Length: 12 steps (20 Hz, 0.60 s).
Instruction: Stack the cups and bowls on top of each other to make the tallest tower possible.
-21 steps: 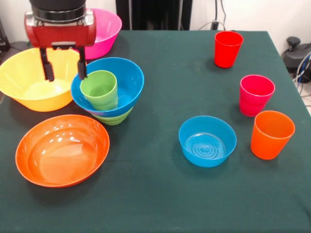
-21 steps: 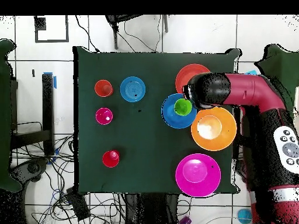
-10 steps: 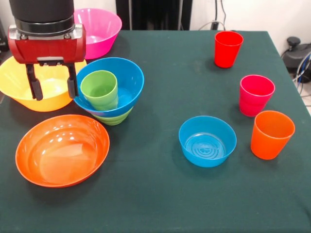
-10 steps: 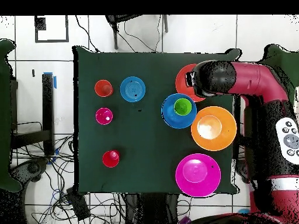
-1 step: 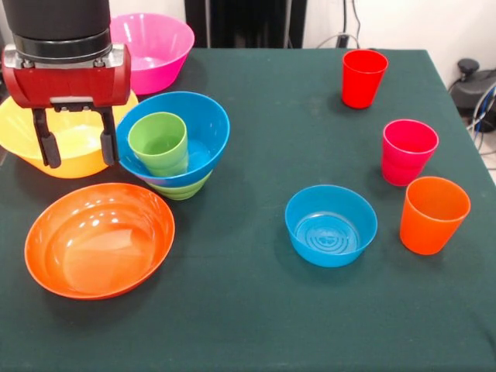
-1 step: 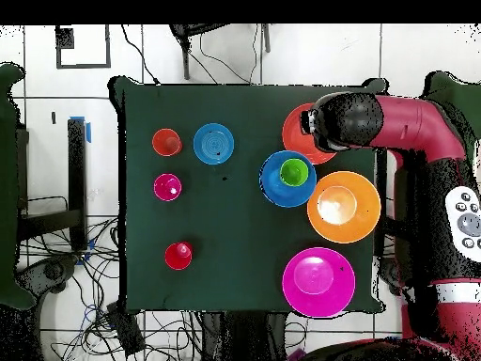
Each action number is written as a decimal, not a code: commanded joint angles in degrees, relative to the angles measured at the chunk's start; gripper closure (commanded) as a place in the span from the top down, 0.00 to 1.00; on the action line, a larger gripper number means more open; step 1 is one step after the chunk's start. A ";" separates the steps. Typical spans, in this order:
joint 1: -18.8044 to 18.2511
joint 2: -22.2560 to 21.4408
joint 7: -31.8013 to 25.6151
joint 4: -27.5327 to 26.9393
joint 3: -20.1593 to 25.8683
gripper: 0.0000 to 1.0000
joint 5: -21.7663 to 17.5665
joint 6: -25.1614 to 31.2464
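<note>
The tower is a light green cup point(image 5: 159, 143) sitting in the wide blue bowl point(image 5: 208, 124), which rests on the small green bowl point(image 5: 182, 188). My gripper point(image 5: 77, 149) hangs open and empty just left of it, over the shallow orange-red bowl point(image 5: 99, 240). Standing loose on the right are the red cup point(image 5: 363, 77), magenta-pink cup point(image 5: 408, 151), orange cup point(image 5: 433, 215) and small translucent blue bowl point(image 5: 331, 225). The big pink bowl point(image 5: 159, 46) is at the back left.
In the overhead view the arm point(image 6: 395, 127) covers part of the orange-red bowl point(image 6: 296, 132). The blue bowl point(image 6: 274, 183) touches the yellow-orange bowl point(image 6: 344, 207). The dark green cloth point(image 5: 256, 310) ends near the cups on the right.
My gripper has slid left in the front view, away from the blue bowl's rim. It stays open. Nothing else has moved.
</note>
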 commanded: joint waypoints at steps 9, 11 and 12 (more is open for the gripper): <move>0.69 2.03 -10.38 0.05 2.71 1.00 -0.42 -0.38; 0.69 2.15 -10.32 -0.11 2.74 1.00 -0.50 -0.49; 0.70 2.22 -10.24 -0.16 2.76 1.00 -0.53 -0.62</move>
